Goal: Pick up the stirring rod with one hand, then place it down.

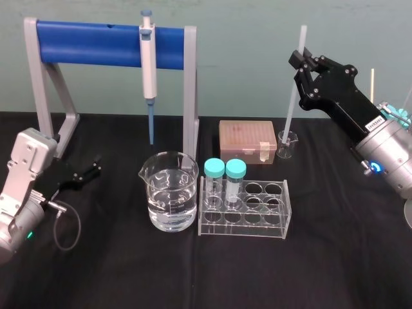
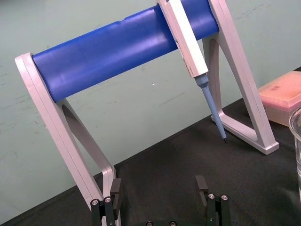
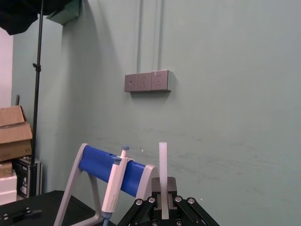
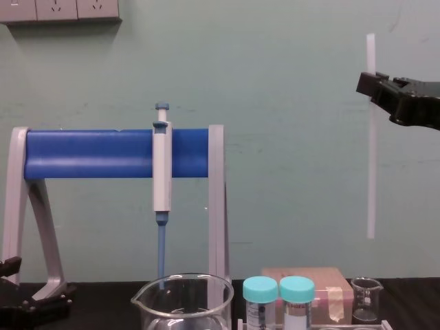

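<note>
Head view: the right gripper [image 1: 301, 64] is holding the stirring rod [image 1: 293, 103] upright in the air, fingers clenched around its upper part. The left gripper [image 1: 95, 167] is resting low by the pipette stand [image 1: 189, 96].

Left wrist view: the left fingers are standing spread, gripping nothing.

Right wrist view: the rod is sticking up from between the pinched fingers.

Chest view: the rod is hanging vertical, its lower end above the small beaker [image 4: 365, 297] and clear of the surface [image 1: 335, 257].

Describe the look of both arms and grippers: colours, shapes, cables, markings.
The left gripper is black with blocky fingers, on a boxy silver-grey wrist with a green light and a looping thin grey cable. The right gripper is black and angular with a white label, on a silver cylindrical wrist with a blue glowing ring.
</note>
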